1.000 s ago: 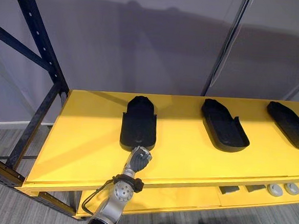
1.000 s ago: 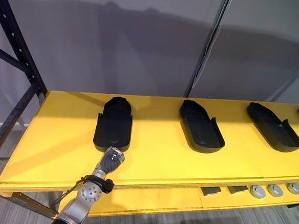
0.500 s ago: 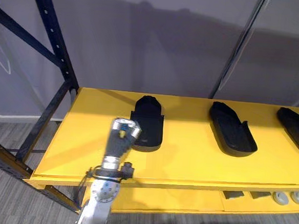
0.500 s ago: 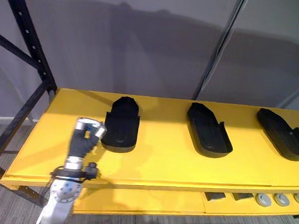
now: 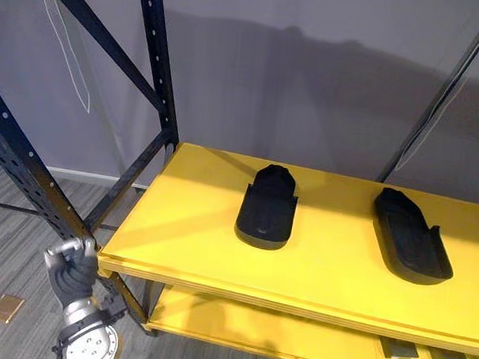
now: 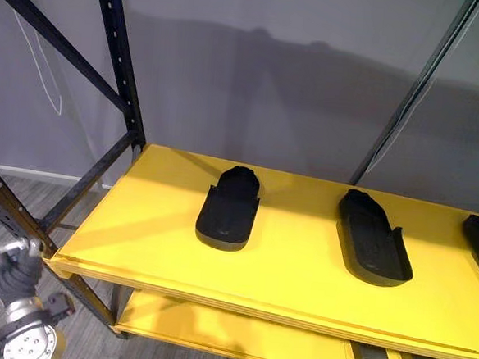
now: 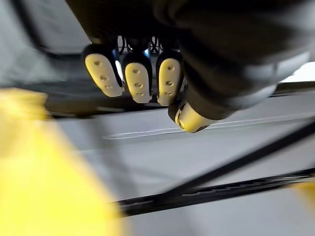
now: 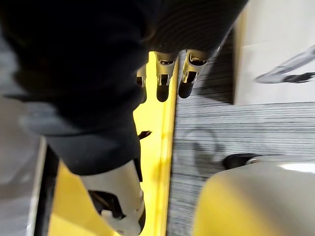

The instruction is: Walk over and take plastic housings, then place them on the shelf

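Since each black plastic housing (image 5: 266,210) looks like a thin moulded shell, I judge it light, stiff and rather slick, best pinched across its raised side walls near the wide open end. They lie apart in a row along the yellow shelf (image 5: 187,225), long axes running front edge to back edge, narrow rounded ends toward the back. Just off the shelf's front left corner hangs the left hand (image 5: 70,270), fingers curled on nothing; the right hand (image 8: 165,73) is loosely extended and empty.
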